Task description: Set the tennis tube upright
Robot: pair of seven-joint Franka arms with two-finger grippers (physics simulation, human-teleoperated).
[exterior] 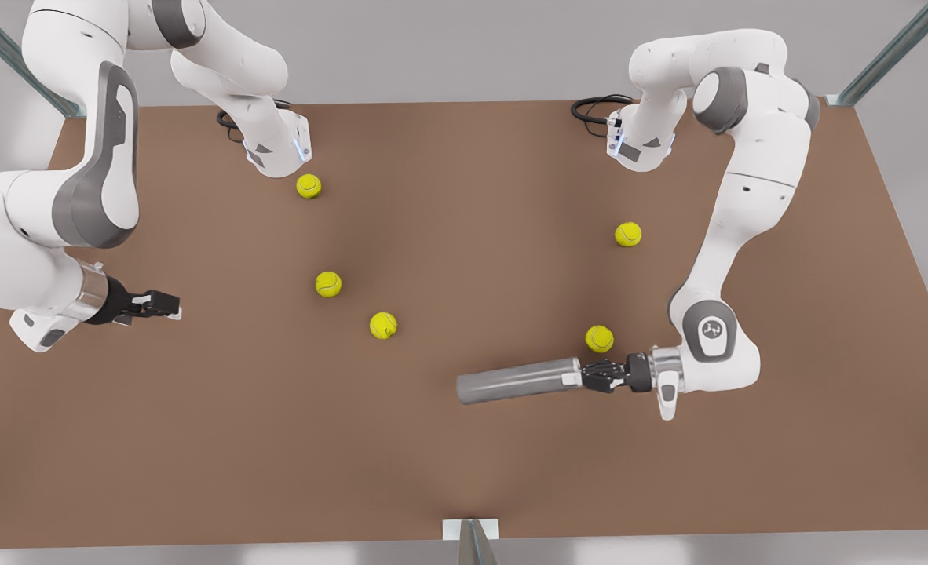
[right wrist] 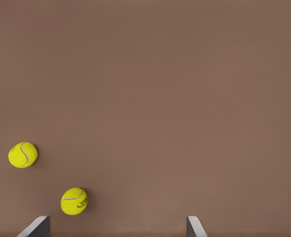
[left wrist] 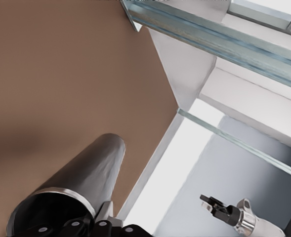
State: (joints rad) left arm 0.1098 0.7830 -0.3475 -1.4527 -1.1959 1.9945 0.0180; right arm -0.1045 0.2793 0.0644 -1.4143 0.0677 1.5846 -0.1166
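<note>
The tennis tube (exterior: 511, 380) is a dark-grey cylinder lying roughly level over the brown table (exterior: 464, 471), right of centre in the front view. Its silvery-rimmed end points to the front view's right. There my left gripper (exterior: 601, 375) is shut on that end. The left wrist view looks along the tennis tube (left wrist: 81, 182) from the rim, with the left gripper (left wrist: 86, 228) clamped at the rim. My right gripper (exterior: 169, 304) waits high above the table at the front view's left, open, holding nothing. Its fingertips (right wrist: 36, 227) stand wide apart over bare table.
Several yellow-green tennis balls lie scattered; the nearest one (exterior: 599, 338) sits just behind the left gripper. Two balls (right wrist: 22, 154) (right wrist: 74, 201) lie ahead of the right gripper. The arm bases (exterior: 275, 149) (exterior: 641, 141) stand at the table's far edge.
</note>
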